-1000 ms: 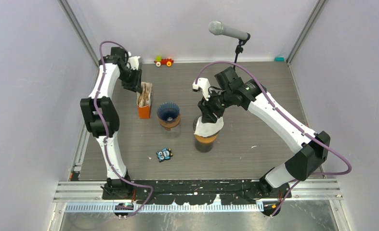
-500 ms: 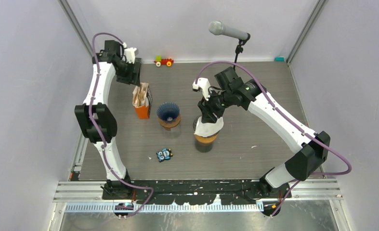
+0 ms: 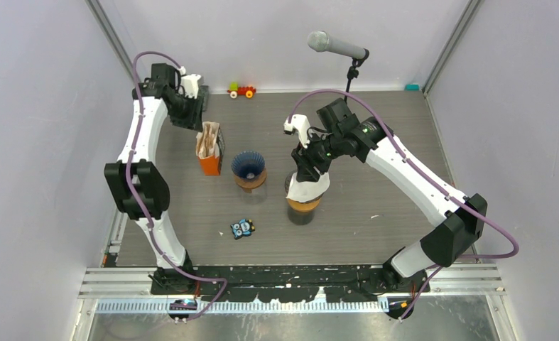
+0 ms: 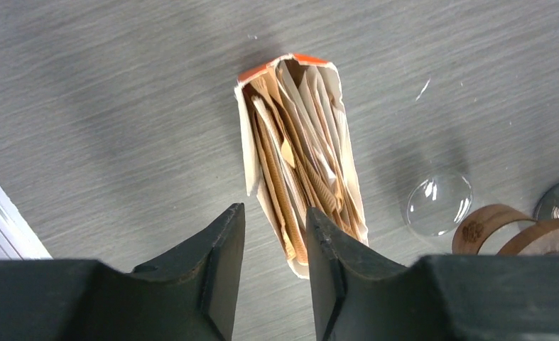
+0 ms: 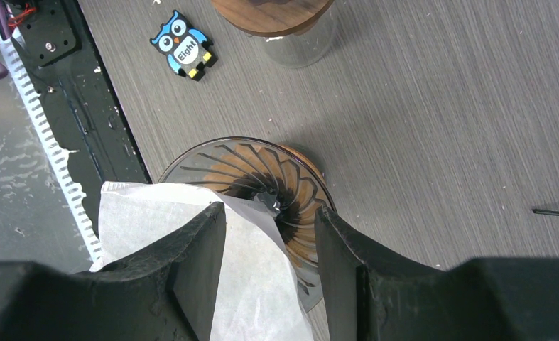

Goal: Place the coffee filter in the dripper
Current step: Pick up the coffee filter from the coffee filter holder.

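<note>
A white paper coffee filter (image 3: 307,189) lies across a clear ribbed dripper (image 3: 302,204) that sits on a wooden collar over a glass. In the right wrist view the filter (image 5: 145,217) covers the near left part of the dripper (image 5: 294,181) and hangs over its rim. My right gripper (image 3: 308,168) is just above them, and its jaws (image 5: 269,212) stand open astride the filter's edge. My left gripper (image 3: 194,114) is open and empty, raised behind an orange box of filters (image 3: 210,151). That box (image 4: 297,142) shows below the left gripper (image 4: 273,212).
A second dripper, blue inside (image 3: 248,165), stands on a wooden-collared glass right of the box. An owl tile (image 3: 242,228) lies in front, also in the right wrist view (image 5: 185,45). A microphone (image 3: 337,46) on a stand and a toy car (image 3: 241,90) are at the back.
My left arm has pulled up and back from the filter box toward the far left corner. The right gripper has stayed over the dripper and filter.
</note>
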{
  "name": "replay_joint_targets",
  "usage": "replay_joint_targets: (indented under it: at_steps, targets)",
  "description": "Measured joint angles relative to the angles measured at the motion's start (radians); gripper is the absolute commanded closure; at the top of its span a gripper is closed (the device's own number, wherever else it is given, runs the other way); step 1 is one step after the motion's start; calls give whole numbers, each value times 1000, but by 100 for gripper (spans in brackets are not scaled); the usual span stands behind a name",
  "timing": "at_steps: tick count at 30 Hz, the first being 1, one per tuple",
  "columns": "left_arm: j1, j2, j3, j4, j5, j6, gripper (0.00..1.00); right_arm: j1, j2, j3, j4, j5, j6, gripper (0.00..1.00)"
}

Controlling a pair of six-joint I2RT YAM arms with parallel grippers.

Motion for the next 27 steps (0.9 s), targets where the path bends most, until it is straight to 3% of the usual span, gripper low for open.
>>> replay_joint_targets:
  at_steps: [9, 27]
  targets:
    - [0, -63, -104, -6, -3, 35, 65, 0, 0, 0, 0, -2, 0, 46]
    - [0, -59, -134, -6, -13, 55, 69, 0, -2, 0, 0, -2, 0, 46]
